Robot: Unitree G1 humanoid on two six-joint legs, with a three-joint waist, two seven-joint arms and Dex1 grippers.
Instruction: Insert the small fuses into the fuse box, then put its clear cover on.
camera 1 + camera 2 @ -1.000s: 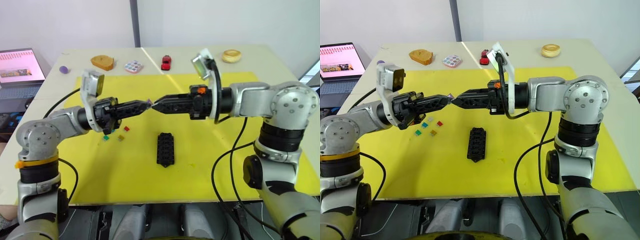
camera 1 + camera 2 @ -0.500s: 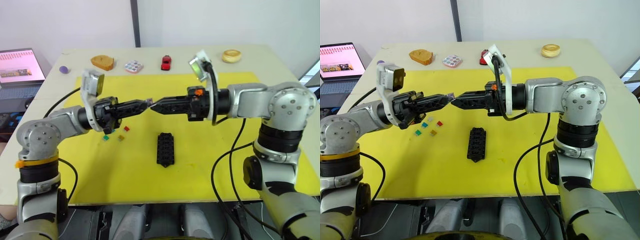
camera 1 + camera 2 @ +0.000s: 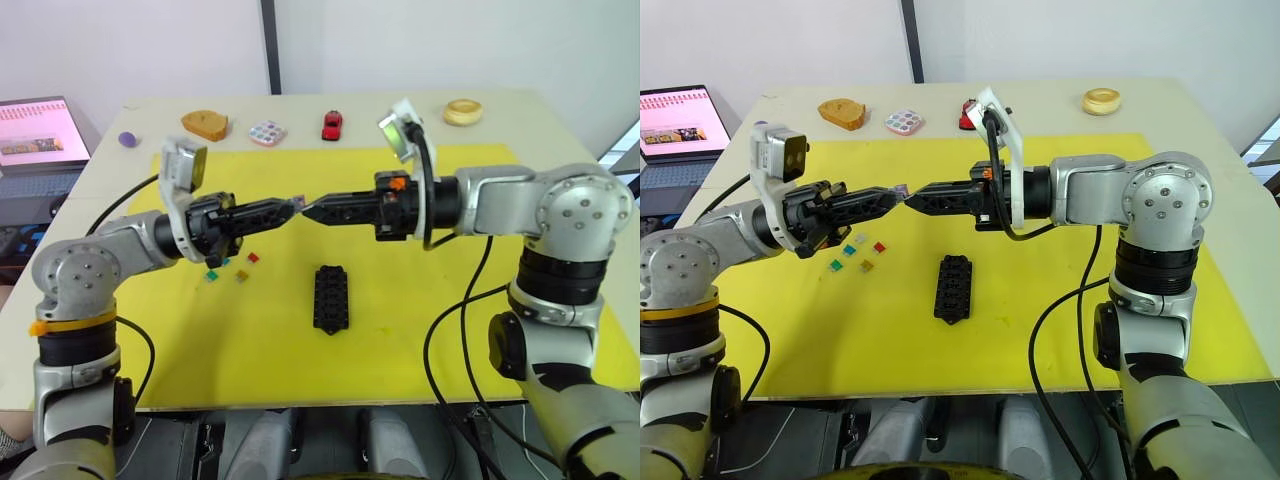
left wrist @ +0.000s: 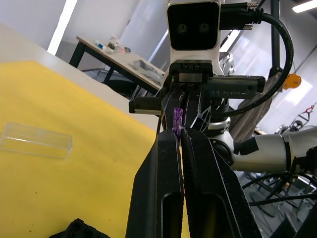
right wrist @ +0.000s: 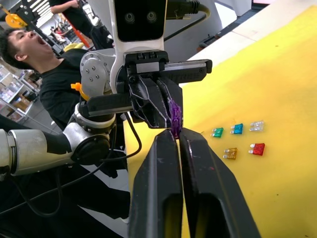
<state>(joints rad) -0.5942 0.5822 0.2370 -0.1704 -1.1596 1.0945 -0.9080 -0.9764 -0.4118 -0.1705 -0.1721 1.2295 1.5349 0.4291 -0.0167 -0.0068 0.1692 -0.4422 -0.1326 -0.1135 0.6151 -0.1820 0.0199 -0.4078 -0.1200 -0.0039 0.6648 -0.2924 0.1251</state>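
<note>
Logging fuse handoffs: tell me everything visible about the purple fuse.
The purple fuse is a tiny translucent violet plastic chip, held in the air above the yellow mat, between the tips of both hands. The left hand and right hand meet tip to tip, each pinching it. It touches nothing else.

Clear cover (image 4: 35,141) — glossy transparent plastic; fuse box (image 3: 330,297) — black, seemingly matt plastic; purple fuse (image 4: 177,119) translucent.
</note>
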